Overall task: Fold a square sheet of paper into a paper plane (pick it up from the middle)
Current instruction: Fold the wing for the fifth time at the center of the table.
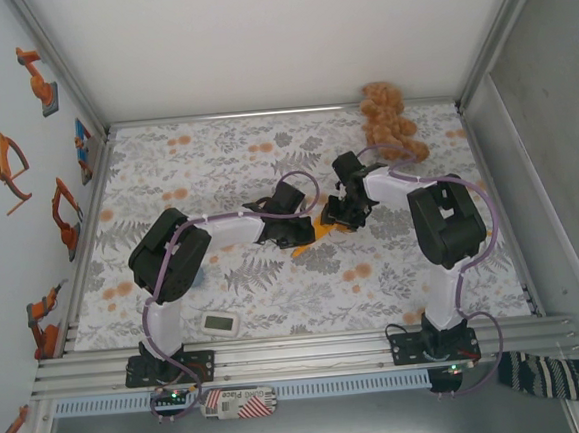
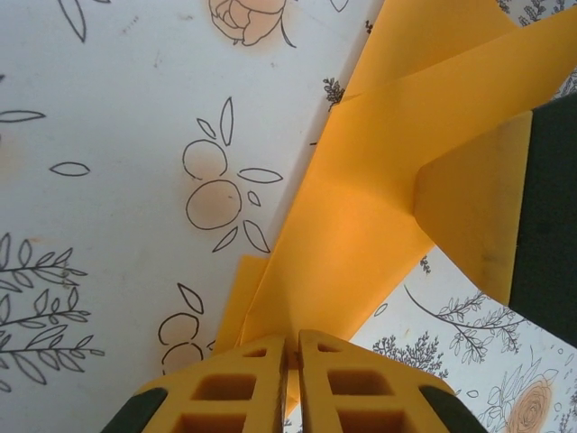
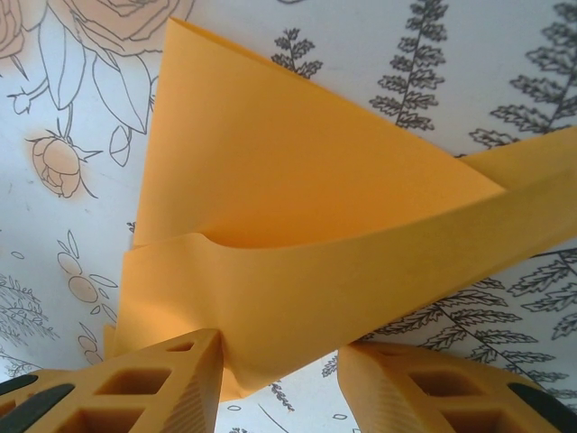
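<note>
The square sheet of paper [image 1: 323, 230] is bright orange and partly folded, and it lies at the middle of the flowered cloth between both grippers. My left gripper [image 2: 293, 341] is nearly shut over one folded edge of the paper [image 2: 352, 225], not yet pinching it between its yellow fingers. My right gripper [image 3: 279, 347] stands open around a raised band of the paper [image 3: 297, 171]. Its left finger [image 3: 180, 370] touches the band and the right finger [image 3: 406, 379] stands apart from it. In the top view the left gripper [image 1: 296, 232] and the right gripper [image 1: 341, 212] meet over the sheet.
A lumpy tan plush toy [image 1: 390, 118] sits at the cloth's far right corner. A small white device [image 1: 221, 324] lies near the front edge by the left arm's base. Metal frame rails [image 1: 310, 355] border the cloth [image 1: 225, 161].
</note>
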Controlling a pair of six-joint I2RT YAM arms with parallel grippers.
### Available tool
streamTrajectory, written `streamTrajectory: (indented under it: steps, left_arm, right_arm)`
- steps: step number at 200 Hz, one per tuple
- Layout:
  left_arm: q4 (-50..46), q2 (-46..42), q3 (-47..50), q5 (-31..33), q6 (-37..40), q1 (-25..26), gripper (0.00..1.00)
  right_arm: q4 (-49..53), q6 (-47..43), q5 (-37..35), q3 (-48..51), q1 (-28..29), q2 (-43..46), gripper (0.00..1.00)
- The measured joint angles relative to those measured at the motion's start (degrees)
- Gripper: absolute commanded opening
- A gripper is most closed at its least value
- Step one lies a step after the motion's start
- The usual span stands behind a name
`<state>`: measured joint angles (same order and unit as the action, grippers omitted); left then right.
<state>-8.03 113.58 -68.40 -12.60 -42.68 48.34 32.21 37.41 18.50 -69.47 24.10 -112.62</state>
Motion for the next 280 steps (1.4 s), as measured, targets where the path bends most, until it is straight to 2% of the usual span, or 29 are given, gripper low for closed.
streamTrajectory:
  steps: [65,93,119,147,182,219,280]
  left_arm:
    - [-0.4,0.1,-0.1,-0.1,0.0,0.0,0.1]
    - [-0.3,0.2,-0.1,-0.3,0.0,-0.1,0.09]
    - [-0.3,0.2,-0.1,-0.3,0.0,-0.1,0.08]
    - [-0.3,0.2,-0.1,-0.3,0.0,-0.1,0.07]
    - [-0.3,0.2,-0.1,-0.3,0.0,-0.1,0.06]
    - [-0.4,0.2,-0.1,-0.3,0.0,-0.1,0.06]
    - [-0.4,0.2,-0.1,-0.3,-0.1,-0.1,0.06]
  right_arm:
    - [-3.9,-1.1,0.7,2.8,0.1,4.5,0.45]
    - [-6.4,-2.3,-1.5,5.7,0.1,7.9,0.44]
    - [-8.9,-3.1,-2.8,10.3,0.0,14.1,0.35]
    - [-14.8,-3.7,-0.5,14.9,0.0,18.4,0.15]
    - [-21.2,-3.6,3.7,16.6,0.5,16.4,0.0]
    - [-26.3,-3.0,6.8,16.6,1.5,11.8,0.0]
    - [-27.5,-2.8,7.6,16.2,1.9,8.5,0.0]
